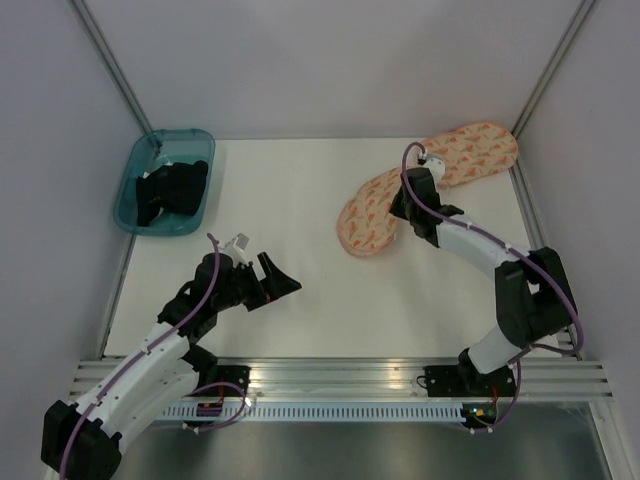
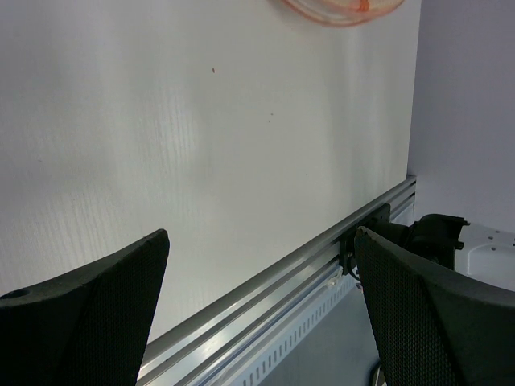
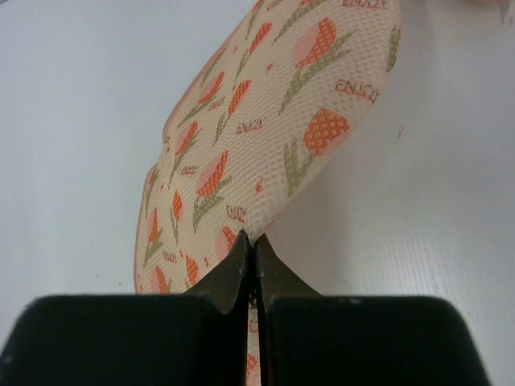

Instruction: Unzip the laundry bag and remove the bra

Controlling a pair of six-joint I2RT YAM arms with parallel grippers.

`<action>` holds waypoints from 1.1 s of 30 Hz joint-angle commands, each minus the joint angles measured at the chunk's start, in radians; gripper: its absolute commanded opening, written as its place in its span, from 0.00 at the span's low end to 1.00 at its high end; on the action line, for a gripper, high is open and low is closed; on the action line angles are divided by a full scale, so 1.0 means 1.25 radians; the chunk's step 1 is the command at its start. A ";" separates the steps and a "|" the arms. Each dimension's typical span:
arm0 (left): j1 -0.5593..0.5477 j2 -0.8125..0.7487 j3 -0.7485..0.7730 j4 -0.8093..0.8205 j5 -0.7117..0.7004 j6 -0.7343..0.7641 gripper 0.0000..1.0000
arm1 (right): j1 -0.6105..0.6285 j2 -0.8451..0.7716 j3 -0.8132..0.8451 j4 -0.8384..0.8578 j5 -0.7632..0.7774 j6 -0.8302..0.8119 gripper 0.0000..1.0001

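The laundry bag, a pale peach mesh pouch with an orange-red tulip print, lies at the table's right back. My right gripper sits over its narrow waist. In the right wrist view the right gripper is shut, pinching a fold of the laundry bag so the mesh rises from the table. The bra, a black garment, lies in the teal bin at the back left. My left gripper hovers near the front left, open and holding nothing. A sliver of the bag shows at that view's top edge.
An aluminium rail runs along the table's near edge and carries both arm bases. Grey walls close in the left, back and right sides. The rail also crosses between the left fingers.
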 commanded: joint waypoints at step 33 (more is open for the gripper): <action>-0.001 0.038 0.054 -0.025 -0.004 0.014 1.00 | -0.436 0.488 0.480 0.113 -0.267 -0.034 0.00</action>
